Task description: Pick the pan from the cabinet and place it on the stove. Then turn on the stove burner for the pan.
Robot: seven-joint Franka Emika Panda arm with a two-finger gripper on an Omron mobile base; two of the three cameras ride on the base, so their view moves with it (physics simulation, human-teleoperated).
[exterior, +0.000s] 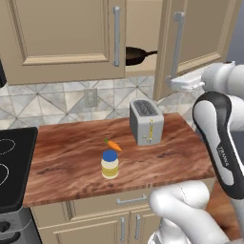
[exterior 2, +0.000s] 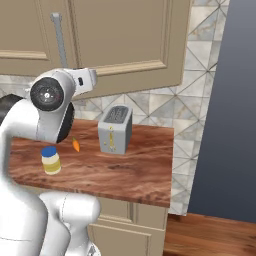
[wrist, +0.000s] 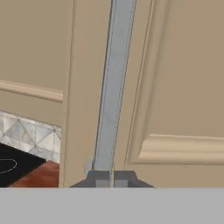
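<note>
Your gripper (wrist: pixel 106 177) is closed at the foot of the door handle (wrist: pixel 113 83); the tips look shut in front of the bar, though the hand view is too tight to be sure. The pan (exterior: pixel 136 55) sits inside the cabinet (exterior: pixel 62 35), visible through the gap beside the half-open door (exterior: pixel 195 38).

Risks:
- a shallow grip at the bar's end could slip as you pull;
- reaching in early could clip the door edge.

Left base view shows pan and stove (exterior: pixel 14 167); right base view shows neither, just the toaster (exterior 2: pixel 115 129), jar and carrot on the counter (exterior 2: pixel 135 172).
</note>
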